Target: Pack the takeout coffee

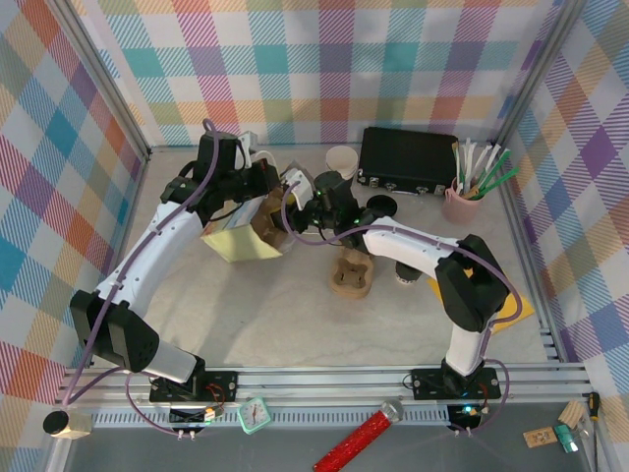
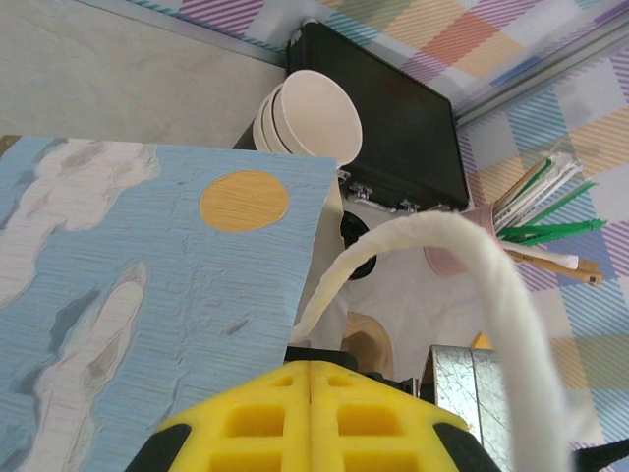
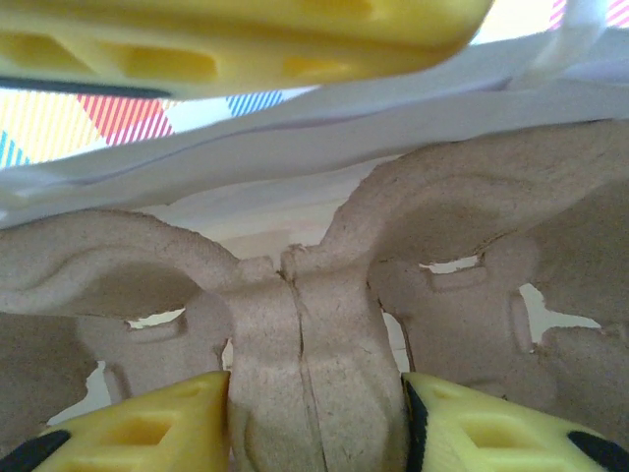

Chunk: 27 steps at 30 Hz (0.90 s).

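- The left gripper (image 1: 261,187) is pinched shut on the top edge of the bag (image 1: 239,238), which is held tilted at left centre.
- From the left wrist, the closed yellow fingers (image 2: 265,418) sit against the bag's blue painted side (image 2: 147,285), and its white handle (image 2: 462,265) arcs off to the right.
- The right gripper (image 3: 314,413) holds a carrier (image 3: 305,285) by its centre ridge, one yellow pad on each side of it.
- Seen from above, the right gripper (image 1: 298,205) has the carrier inside the bag's open mouth.
- A second carrier (image 1: 351,275) lies on the table beneath the right arm.
- The coffee (image 1: 381,206) seems to be the dark round thing just in front of the case (image 1: 408,160). It is too small there to tell a lidded cup from a lid.
- Pale cups (image 2: 310,113) are stacked left of the case.
- A pink cup (image 1: 460,205) of sticks stands at the case's right end.
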Each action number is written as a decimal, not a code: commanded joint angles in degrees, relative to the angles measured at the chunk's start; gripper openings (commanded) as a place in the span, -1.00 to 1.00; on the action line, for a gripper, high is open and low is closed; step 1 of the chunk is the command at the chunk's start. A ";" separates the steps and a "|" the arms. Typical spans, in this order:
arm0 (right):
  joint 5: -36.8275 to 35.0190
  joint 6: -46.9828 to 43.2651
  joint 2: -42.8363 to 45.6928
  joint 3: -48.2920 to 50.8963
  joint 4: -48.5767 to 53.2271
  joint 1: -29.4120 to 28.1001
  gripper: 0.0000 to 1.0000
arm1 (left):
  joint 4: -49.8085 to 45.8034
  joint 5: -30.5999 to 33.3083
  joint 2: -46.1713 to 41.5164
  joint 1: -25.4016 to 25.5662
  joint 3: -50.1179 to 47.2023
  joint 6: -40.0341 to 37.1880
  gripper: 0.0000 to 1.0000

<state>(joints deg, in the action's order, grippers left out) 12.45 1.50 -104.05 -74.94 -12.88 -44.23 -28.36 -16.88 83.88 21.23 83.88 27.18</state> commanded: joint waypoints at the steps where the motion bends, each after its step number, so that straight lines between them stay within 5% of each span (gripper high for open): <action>1: -2.03 1.13 -5.10 0.65 4.85 -2.53 -0.05 | 9.02 -13.72 -1.69 3.18 0.84 2.60 -1.00; 17: -2.98 0.96 0.20 7.60 4.99 -2.79 -0.06 | 8.30 -8.97 -1.71 -0.40 2.09 2.97 -1.00; 27: -1.94 1.75 -2.76 2.83 4.19 -2.93 -0.05 | 9.66 -11.25 -1.82 -0.32 -0.72 4.41 -1.00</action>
<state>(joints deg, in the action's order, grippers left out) 9.26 2.61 -104.79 -69.76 -9.63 -46.52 -22.92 -26.17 83.42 20.75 83.85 30.65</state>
